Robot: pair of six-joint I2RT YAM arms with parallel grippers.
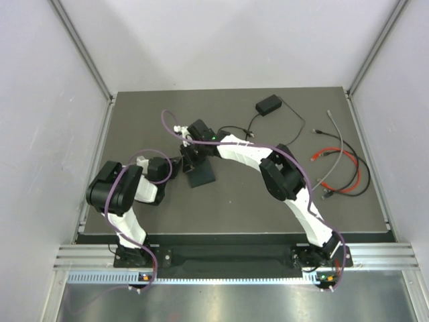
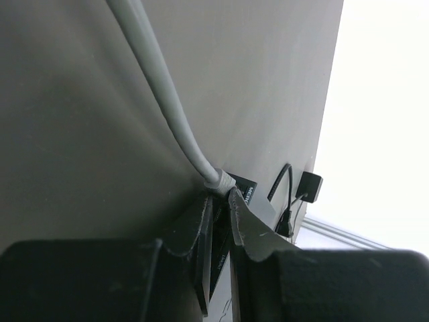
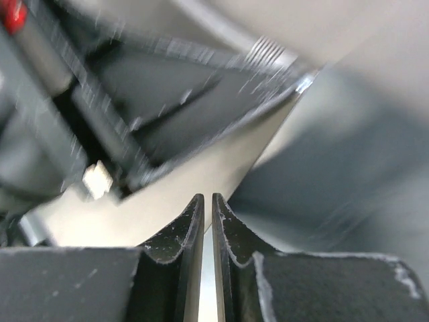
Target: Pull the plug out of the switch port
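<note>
Switch point(image 1: 200, 176) matte black, white lettering on its label; cable point(image 2: 171, 107) pale grey. Mat point(image 1: 234, 208) dark grey-brown, power brick point(image 1: 269, 104) black. Loose leads point(image 1: 333, 153) red, black and grey; arm hose point(image 1: 165, 122) purple; right gripper point(image 3: 207, 198) black, scuffed white.

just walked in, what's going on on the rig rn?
Unplugging job, not done yet. The grey cable has its plug seated in the switch. The left gripper is nearly shut on the plug, with the plug between its fingers. The right gripper is nearly shut too. Its view is blurred, so what it holds is unclear. The top view shows both arms meeting at the switch.
</note>
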